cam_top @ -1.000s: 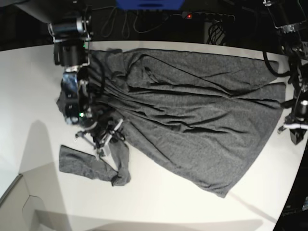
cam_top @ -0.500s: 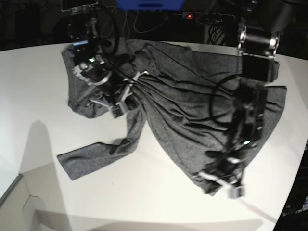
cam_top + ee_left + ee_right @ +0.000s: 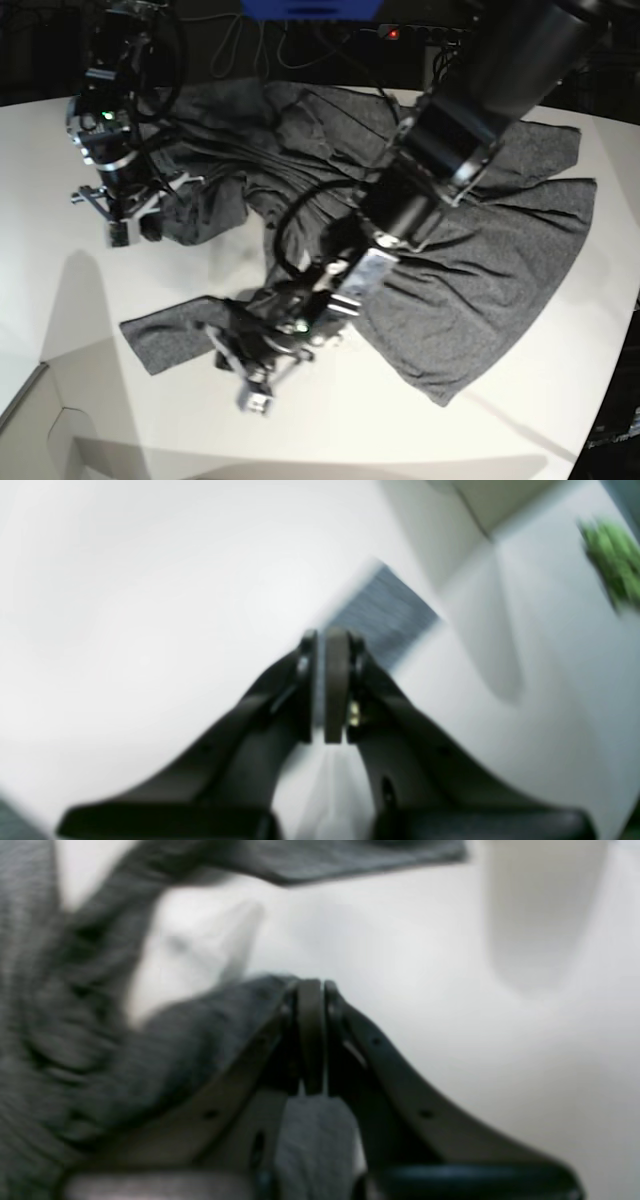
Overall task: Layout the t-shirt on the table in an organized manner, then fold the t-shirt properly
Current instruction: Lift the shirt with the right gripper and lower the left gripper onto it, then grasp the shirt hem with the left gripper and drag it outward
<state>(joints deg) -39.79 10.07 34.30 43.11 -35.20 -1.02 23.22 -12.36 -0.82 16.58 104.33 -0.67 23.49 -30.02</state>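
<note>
both wrist views motion-blurred, t-shirt (image 3: 480, 250) partly under arm

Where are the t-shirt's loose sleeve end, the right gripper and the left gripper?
t-shirt (image 3: 160, 340): base view, loose sleeve end flat on table.
right gripper (image 3: 311, 990): right wrist view, shut tips pinching shirt fabric.
left gripper (image 3: 327, 637): left wrist view, nearly closed tips.

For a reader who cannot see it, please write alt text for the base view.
A dark grey long-sleeved shirt lies rumpled across a white table, one sleeve stretched toward the near left. The left arm reaches across it, its end effector low beside that sleeve. The right end effector is at the shirt's far left edge, shut on a fold.
</note>
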